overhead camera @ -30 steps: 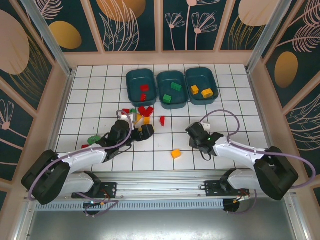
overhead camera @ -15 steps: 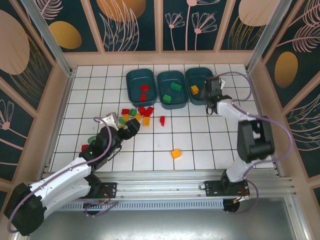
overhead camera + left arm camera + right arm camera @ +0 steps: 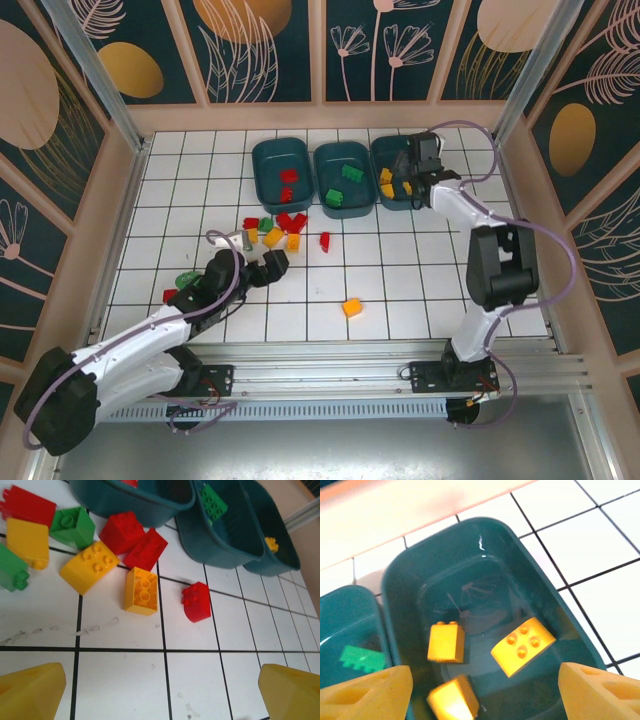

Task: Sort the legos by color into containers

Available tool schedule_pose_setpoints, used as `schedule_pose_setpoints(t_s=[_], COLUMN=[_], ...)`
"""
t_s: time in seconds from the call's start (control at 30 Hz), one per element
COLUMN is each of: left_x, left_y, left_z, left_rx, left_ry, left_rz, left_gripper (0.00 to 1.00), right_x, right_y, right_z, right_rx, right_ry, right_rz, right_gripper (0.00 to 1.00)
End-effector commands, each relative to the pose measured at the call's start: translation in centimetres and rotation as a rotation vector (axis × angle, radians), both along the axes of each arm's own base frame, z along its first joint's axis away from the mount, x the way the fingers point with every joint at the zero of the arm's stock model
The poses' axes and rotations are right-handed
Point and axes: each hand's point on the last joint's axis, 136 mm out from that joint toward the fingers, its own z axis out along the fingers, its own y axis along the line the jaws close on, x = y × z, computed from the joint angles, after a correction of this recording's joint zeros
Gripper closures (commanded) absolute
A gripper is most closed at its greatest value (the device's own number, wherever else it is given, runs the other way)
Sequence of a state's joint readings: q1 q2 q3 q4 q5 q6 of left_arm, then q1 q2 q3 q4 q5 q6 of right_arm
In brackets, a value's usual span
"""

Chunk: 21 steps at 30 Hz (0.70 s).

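I see the right jaws have swung from low on the table [image 3: 400, 290] up to the rightmost container [image 3: 402, 610] and now stand apart over it. Three yellow legos [image 3: 522, 646] lie inside, one blurred brick [image 3: 452, 698] between the tips. The left jaws gape wide, with the loose pile [image 3: 141, 590] ahead of them, upper left, untouched.

Yellow brick [image 3: 451, 699] in tub [image 3: 395, 595]: blurred, bottom cut by frame edge. Right pincer [image 3: 480, 690] fingertips cut off at bottom. Left wrist: red brick [image 3: 130, 482] in left tub [image 3: 115, 502] cut by top edge, green brick [image 3: 11, 572] cut at left. Overhead: green piece [image 3: 186, 278] too small to tell.
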State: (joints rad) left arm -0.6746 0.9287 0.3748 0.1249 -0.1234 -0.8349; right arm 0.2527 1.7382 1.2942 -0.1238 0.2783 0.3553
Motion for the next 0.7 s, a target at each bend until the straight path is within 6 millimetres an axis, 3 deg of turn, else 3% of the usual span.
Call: schedule_pose_setpoints(t_s=[0.0,0.07,0.13,0.23,0.33,0.5,0.67], left_x=[0.2,0.2,0.1,0.2,0.4,0.5,0.7], left_y=[2.9,6.0,8.9,10.5,10.7,8.8,7.9], left_z=[0.9,0.9,1.1,1.8,1.3,-0.9,-1.0], left_rx=[0.021,0.073,0.110,0.072,0.050,-0.016,-0.071], left_ry=[-0.018,-0.009,-0.014,-0.023,-0.008,0.038,0.024], left_rz=[0.151,0.304,0.430,0.467,0.460,0.392,0.368], left_gripper=[0.02,0.01,0.02,0.01,0.02,0.01,0.02], right_x=[-3.6,-7.1,-11.2,-17.0,-22.4,-28.6,-32.4], right_y=[1.4,4.7,8.4,12.1,14.3,14.6,15.2], right_z=[3.6,3.3,1.8,-2.5,-6.3,-10.3,-13.1], right_rx=[-0.021,0.008,0.027,0.071,0.060,-0.053,-0.063], right_ry=[-0.062,-0.070,-0.050,0.058,0.164,0.314,0.421], right_rz=[0.030,0.117,0.216,0.325,0.420,0.461,0.554], right_gripper=[0.23,0.23,0.23,0.22,0.18,0.13,0.11])
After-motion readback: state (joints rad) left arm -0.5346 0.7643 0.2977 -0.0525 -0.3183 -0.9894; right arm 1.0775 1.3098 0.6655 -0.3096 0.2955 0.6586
